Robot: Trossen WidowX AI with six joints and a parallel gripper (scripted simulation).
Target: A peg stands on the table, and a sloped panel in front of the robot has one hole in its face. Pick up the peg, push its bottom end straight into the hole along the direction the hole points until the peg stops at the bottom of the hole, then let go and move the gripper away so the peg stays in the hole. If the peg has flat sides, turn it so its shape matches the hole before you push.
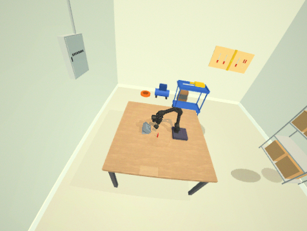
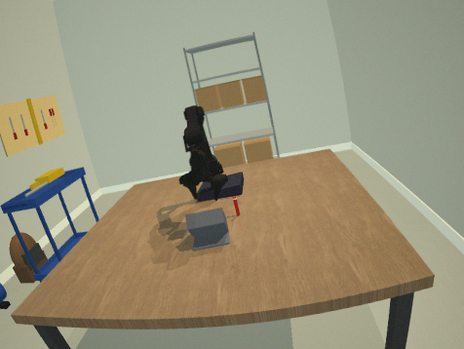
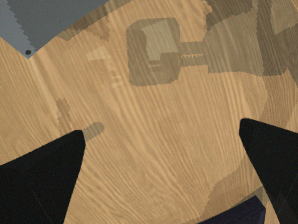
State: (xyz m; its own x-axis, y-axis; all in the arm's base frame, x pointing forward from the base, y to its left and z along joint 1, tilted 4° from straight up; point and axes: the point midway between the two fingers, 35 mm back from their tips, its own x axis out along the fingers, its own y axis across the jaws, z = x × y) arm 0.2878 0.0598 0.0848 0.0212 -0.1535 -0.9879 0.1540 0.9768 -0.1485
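Observation:
A small red peg (image 1: 157, 135) (image 2: 237, 206) stands upright on the wooden table (image 1: 151, 161) (image 2: 317, 234), between the grey sloped panel (image 1: 146, 128) (image 2: 208, 226) and the arm's dark base (image 1: 180, 133) (image 2: 233, 182). My gripper (image 1: 155, 124) (image 2: 207, 194) (image 3: 162, 132) is open and empty. It hangs a little above the table, behind the panel and beside the peg, touching neither. In the wrist view only bare wood lies between the two black fingers, the panel's corner shows at the top left, and the peg is out of view. The panel's hole is not in view there.
A blue cart (image 1: 191, 97) (image 2: 44, 214) stands beyond the table. A metal shelf with boxes (image 2: 234, 112) (image 1: 287, 151) stands by the wall. A blue chair (image 1: 162, 90) and an orange ring (image 1: 146, 93) are on the floor.

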